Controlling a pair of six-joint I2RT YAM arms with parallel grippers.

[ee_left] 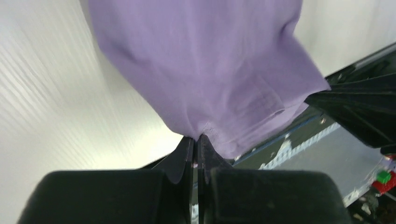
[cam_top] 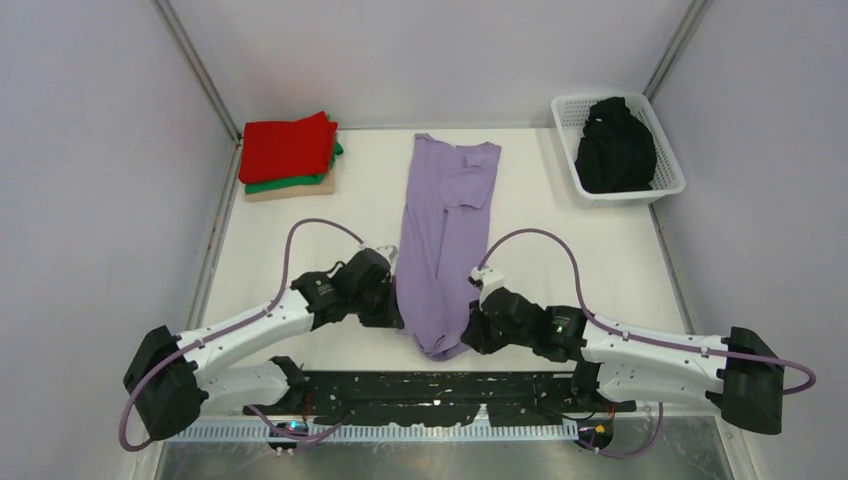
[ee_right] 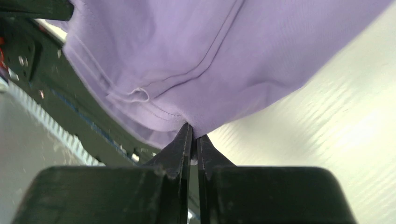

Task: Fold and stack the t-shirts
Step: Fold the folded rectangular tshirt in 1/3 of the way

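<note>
A lavender t-shirt (cam_top: 440, 240) lies folded into a long narrow strip down the middle of the table, collar end far, hem end near. My left gripper (cam_top: 396, 312) is shut on its near left edge; the left wrist view shows the jaws pinching the purple cloth (ee_left: 210, 70). My right gripper (cam_top: 470, 325) is shut on the near right edge; the right wrist view shows the cloth (ee_right: 196, 56) bunched at the jaw tips. The near end is lifted and gathered between the two grippers. A folded stack with a red tee (cam_top: 287, 146) on top of green and beige ones sits at the far left.
A white lattice basket (cam_top: 668, 180) at the far right holds a black tee (cam_top: 614, 148). The black base plate (cam_top: 440, 390) runs along the near edge. Grey walls close in the table on the left, right and back.
</note>
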